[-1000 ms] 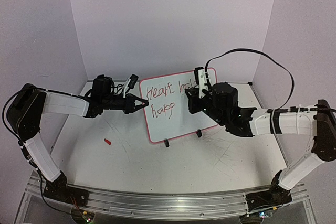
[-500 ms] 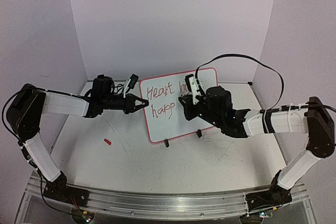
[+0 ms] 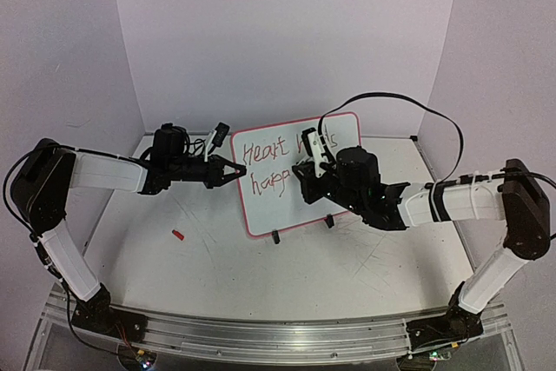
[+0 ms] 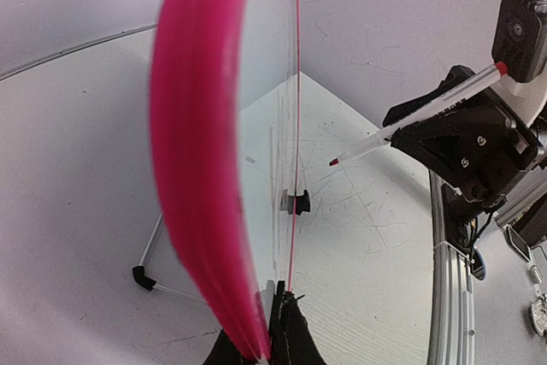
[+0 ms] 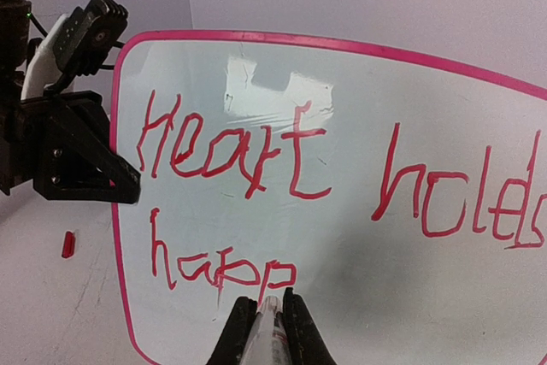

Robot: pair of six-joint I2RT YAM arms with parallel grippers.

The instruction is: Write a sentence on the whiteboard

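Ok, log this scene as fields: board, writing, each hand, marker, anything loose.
board: whiteboard upright on the table, on black feet
text: red writing, "Heart holds" above "happ"
left: left hand shut on the whiteboard's left edge
right: right hand shut on a marker
marker tip: at the end of "happ", seemingly just off the surface
loose: small red piece on the table, left of the whiteboard

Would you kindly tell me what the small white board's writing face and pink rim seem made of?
The small rectangular whiteboard's face looks like a glossy coated panel, material underneath unclear: a glare patch sits by the red lettering. The pink rim looks like smooth moulded plastic, evenly coloured with a soft sheen.
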